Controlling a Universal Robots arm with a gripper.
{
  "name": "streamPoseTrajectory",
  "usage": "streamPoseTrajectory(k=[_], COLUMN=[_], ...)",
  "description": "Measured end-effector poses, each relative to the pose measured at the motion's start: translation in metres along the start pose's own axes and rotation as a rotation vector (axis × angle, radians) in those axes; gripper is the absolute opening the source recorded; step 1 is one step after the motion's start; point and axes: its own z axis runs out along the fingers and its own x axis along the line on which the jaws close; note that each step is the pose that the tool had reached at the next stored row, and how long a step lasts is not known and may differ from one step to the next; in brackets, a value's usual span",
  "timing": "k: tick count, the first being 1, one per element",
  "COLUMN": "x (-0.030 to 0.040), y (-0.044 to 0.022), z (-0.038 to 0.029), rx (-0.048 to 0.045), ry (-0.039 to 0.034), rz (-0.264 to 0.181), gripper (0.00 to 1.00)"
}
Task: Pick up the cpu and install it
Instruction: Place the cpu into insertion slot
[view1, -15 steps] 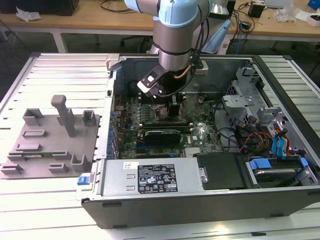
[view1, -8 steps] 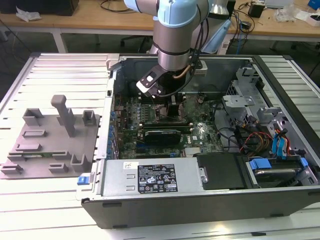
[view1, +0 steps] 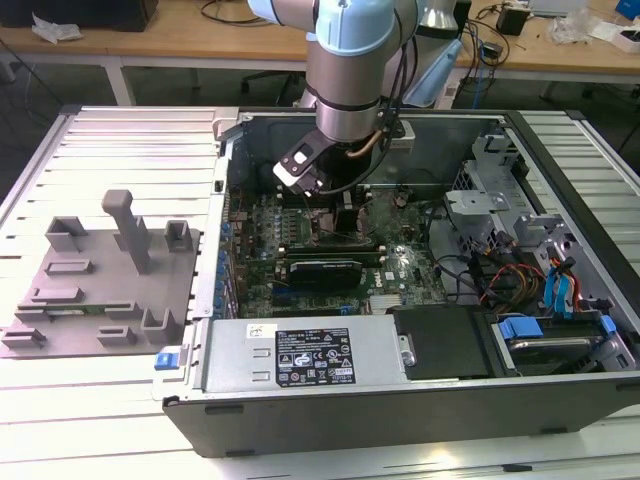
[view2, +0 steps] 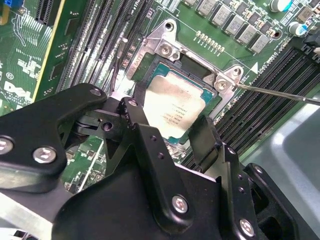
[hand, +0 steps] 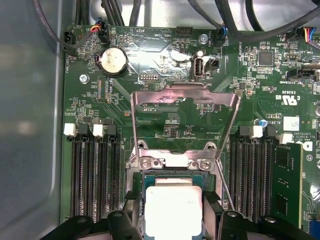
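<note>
The cpu (view2: 175, 105), a flat square chip with a silvery-white top plate, lies level within the socket frame (view2: 167, 47) on the green motherboard (view1: 400, 265). My gripper (view2: 170, 125) is directly over it. One black finger (view2: 134, 114) presses on one edge and the other finger (view2: 205, 134) on the opposite edge, so it is shut on the chip. In the first wrist view the cpu (hand: 172, 212) sits between the fingers (hand: 133, 207) of the gripper (hand: 172, 206), and the socket's metal load plate (hand: 182, 97) stands hinged up. In the exterior view the gripper (view1: 335, 215) reaches down into the open case.
Memory slots (hand: 95, 175) flank the socket on both sides. A thin socket lever (view2: 280, 93) sticks out beside it. A dark expansion card (view1: 325, 270) and silver power supply (view1: 300, 355) lie nearer the case front, drive cages (view1: 500, 200) at the exterior view's right, a grey fixture (view1: 100, 280) outside.
</note>
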Motion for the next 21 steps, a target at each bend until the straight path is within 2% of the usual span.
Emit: streamPoseTrajectory(k=[21], x=[-0.0018], y=[0.0], z=[-0.0018], rx=[0.0001], ry=[0.001], rz=[0.006], gripper=[0.62])
